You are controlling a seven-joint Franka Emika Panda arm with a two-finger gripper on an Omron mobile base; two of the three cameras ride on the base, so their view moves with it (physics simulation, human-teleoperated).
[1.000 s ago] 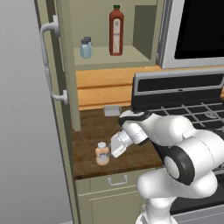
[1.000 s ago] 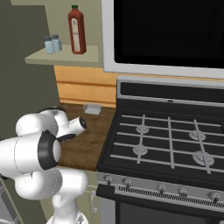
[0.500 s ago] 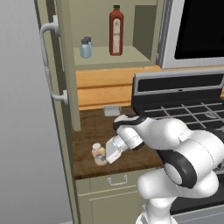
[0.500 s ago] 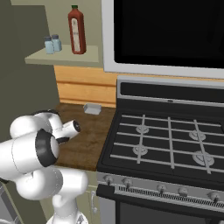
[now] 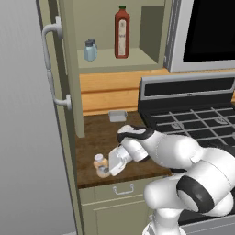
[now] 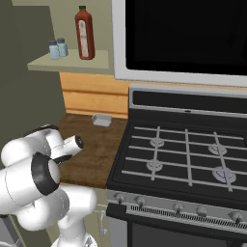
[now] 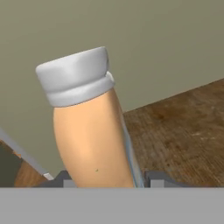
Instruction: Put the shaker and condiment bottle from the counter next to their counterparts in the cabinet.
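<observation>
You are about halfway: two small blue shakers (image 5: 90, 50) already stand side by side on the cabinet (image 5: 69, 73) shelf, left of the tall red bottle (image 5: 121, 32), so what is left is the squat orange bottle (image 5: 100, 165), which sits at the near left edge of the counter (image 5: 98, 140), close to the cabinet's side panel. Your arm is bent low over the counter with the wrist reaching down and left, and the gripper (image 5: 109, 168) has its jaws drawn in narrow around that orange bottle; I judge it gripped but not yet lifted, so raising it to the shelf beside the red bottle comes next.
</observation>
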